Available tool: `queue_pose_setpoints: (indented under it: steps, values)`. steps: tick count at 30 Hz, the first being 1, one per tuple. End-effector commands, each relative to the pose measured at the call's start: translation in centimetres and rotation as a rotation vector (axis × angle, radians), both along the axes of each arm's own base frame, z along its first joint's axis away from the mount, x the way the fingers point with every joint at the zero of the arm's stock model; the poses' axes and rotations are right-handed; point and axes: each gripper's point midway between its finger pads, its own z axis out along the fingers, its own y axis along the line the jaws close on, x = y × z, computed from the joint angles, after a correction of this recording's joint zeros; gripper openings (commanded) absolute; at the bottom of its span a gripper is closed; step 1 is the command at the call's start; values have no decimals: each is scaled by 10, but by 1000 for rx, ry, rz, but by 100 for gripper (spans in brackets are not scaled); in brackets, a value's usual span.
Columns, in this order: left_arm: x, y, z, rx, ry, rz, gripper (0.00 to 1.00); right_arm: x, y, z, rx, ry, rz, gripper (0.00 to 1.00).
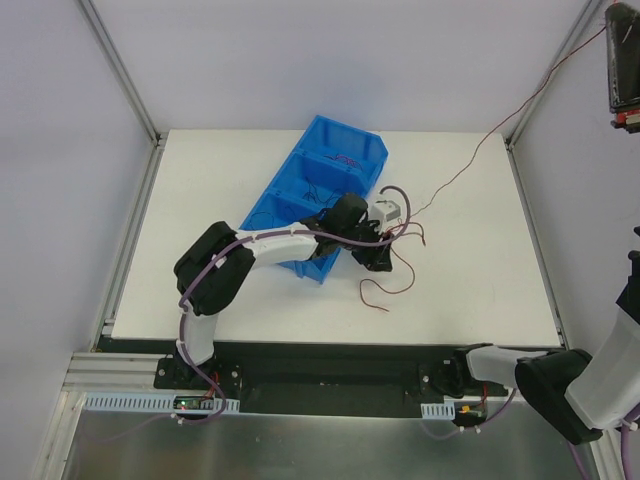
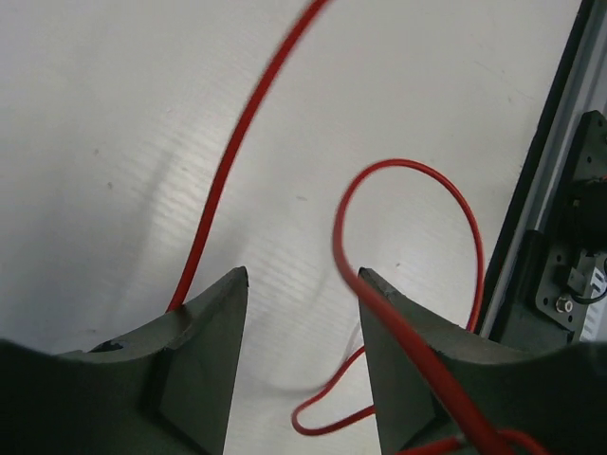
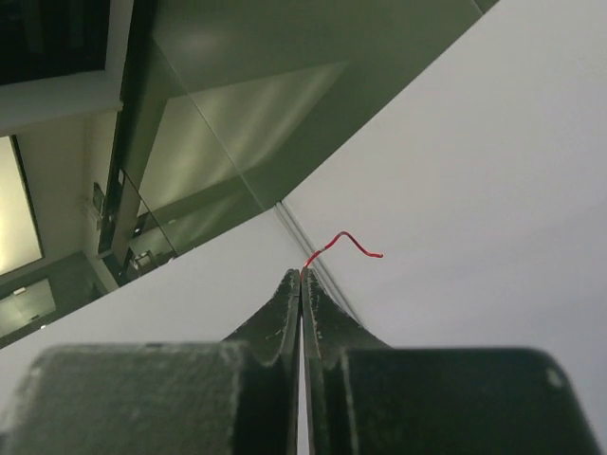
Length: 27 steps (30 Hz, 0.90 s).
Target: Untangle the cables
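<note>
A small tangle of red cables (image 1: 408, 232) lies mid-table beside the blue bins. One long red strand (image 1: 500, 130) runs from it up to the far right corner. My right gripper (image 1: 620, 40) is raised high there. In the right wrist view it (image 3: 302, 275) is shut on that strand, whose kinked tip (image 3: 349, 241) pokes out past the fingertips. My left gripper (image 1: 380, 258) hovers low at the tangle's near side. In the left wrist view it (image 2: 303, 275) is open, with a bend of red cable showing between the jaws. A red loop (image 2: 417, 180) lies ahead and a red strand drapes over its right finger (image 2: 417, 341).
A row of blue bins (image 1: 330, 160) lies diagonally behind the left gripper, with thin wires in them. A small white box (image 1: 388, 212) is part of the left gripper's wrist, next to the tangle. A loose red loop (image 1: 385, 295) lies in front of it. Aluminium frame posts (image 1: 120, 70) bound the table.
</note>
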Motion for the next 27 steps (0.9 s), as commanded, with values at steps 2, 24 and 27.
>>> queue_pose_setpoints:
  steps: [2, 24, 27]
  values:
    - [-4, 12, -13, 16, 44, -19, 49, -35, -32, 38, 56, -190, -151, 0]
    - [-51, 29, 187, -303, -173, -208, 85, 60, 10, -181, -245, 435, -74, 1]
    - [-43, 14, 201, -326, -233, -218, 85, 56, 14, -170, -211, 413, -37, 0]
